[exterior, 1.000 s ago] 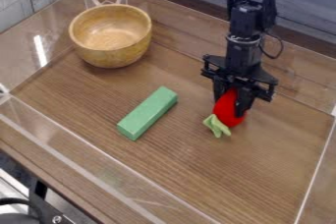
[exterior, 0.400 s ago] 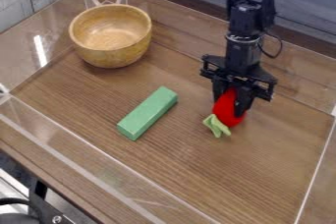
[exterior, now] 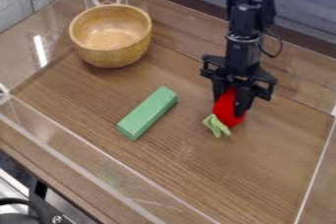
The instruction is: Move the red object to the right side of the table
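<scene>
Camera view, and I go from big to small:

- One table [exterior: 98, 159], brown with wood lines. It is under all the toys, so it holds them up. I think I need its right side for my job.
- One gripper [exterior: 233, 92], and that is me. I reach down from the top of the picture, maybe so my tips can get at the toy. My jaws are drawn in narrow, right at the red toy. I look like I have it pinched, but my own parts hide the spot, so I cannot tell for sure.
- One wooden bowl [exterior: 110, 33], round and sitting flat, up near the far left. Its open side faces up, so I guess it is for putting things in. My job does not ask for it.
- One green block [exterior: 147, 113], lying flat on its wide side, so I don't think it will roll. It sits between the bowl and the near edge, apart from me.
- One red object [exterior: 230, 108], the toy I must move. It is right of the middle, under my jaws, with its one pale green leafy end [exterior: 217, 126] poking out toward the near left. It looks round, so it might roll if I let go badly.
</scene>
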